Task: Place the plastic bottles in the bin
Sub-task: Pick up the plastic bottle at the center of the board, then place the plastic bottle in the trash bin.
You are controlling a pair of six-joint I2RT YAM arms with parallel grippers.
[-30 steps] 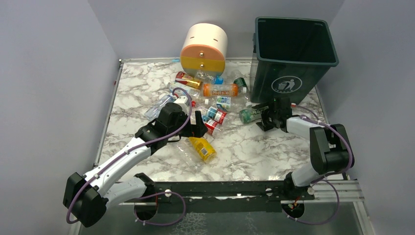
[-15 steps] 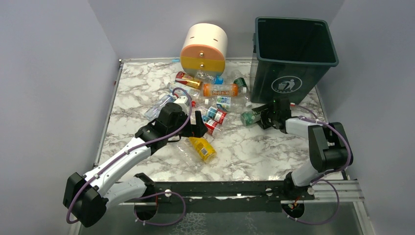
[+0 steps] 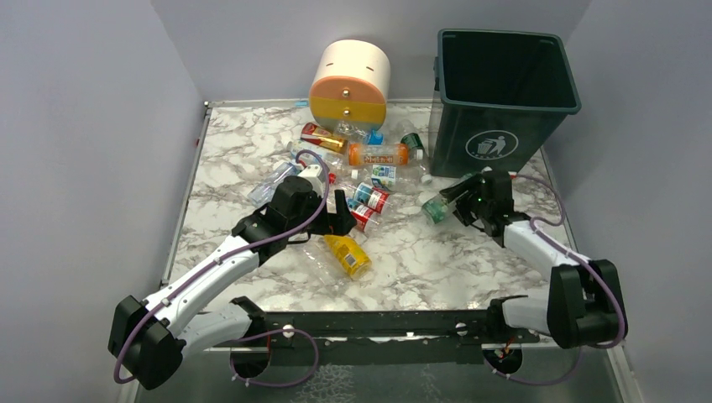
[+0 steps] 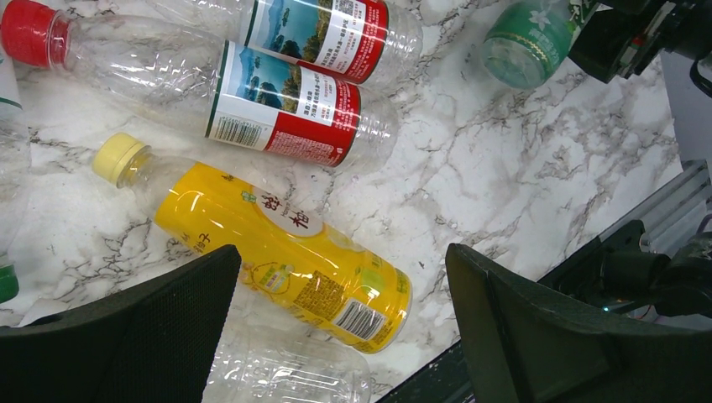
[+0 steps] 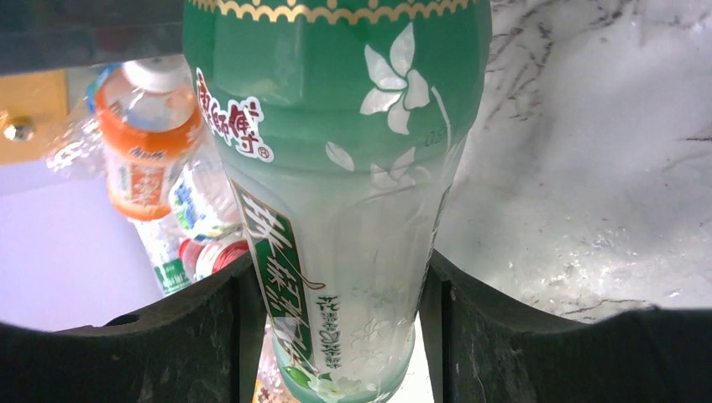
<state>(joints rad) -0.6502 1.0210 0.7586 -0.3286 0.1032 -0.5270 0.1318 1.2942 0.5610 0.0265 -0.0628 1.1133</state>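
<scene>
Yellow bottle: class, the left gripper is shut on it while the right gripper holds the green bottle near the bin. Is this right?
Not quite. The left gripper is open over the yellow bottle, not shut on it; the left wrist view shows this. The right gripper does hold the green bottle near the bin.

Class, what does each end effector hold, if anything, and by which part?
Right end effector: the green-labelled clear plastic bottle, pinched across its body. Left end effector: open, holding nothing.
</scene>
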